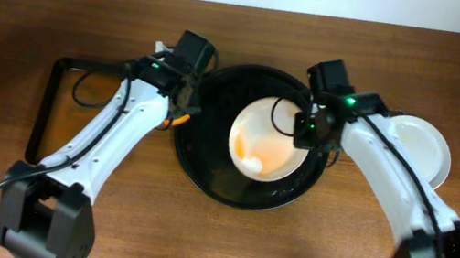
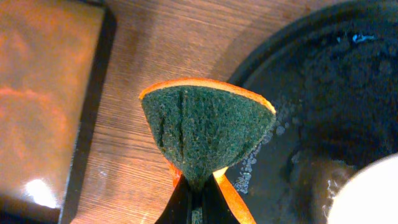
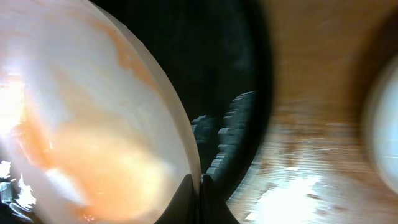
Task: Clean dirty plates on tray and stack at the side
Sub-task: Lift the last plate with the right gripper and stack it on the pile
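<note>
Lifting a plate looks like the step in hand. The right gripper (image 1: 308, 130) is pinched on the rim of the smeared plate (image 1: 266, 144), which is held up above the black tray (image 1: 207, 158) (orange all over its middle). At the tray's left edge, the left gripper (image 2: 199, 193) is clamped on a green sponge (image 2: 205, 130), which I'd say must next reach that smear. Right of the tray a clean plate (image 1: 420, 145) sits on the tabletop (image 1: 25, 22). Left of the tray, a rectangular tray (image 2: 43, 93) holds brownish liquid.

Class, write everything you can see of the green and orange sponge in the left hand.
The scrubbing sponge has a coarse, fibrous green face and a thin orange foam backing. The left hand pinches its lower end, so it creases and fans out. It is held over the brown wooden table, beside the wet round black tray; whether it touches either is unclear.
</note>
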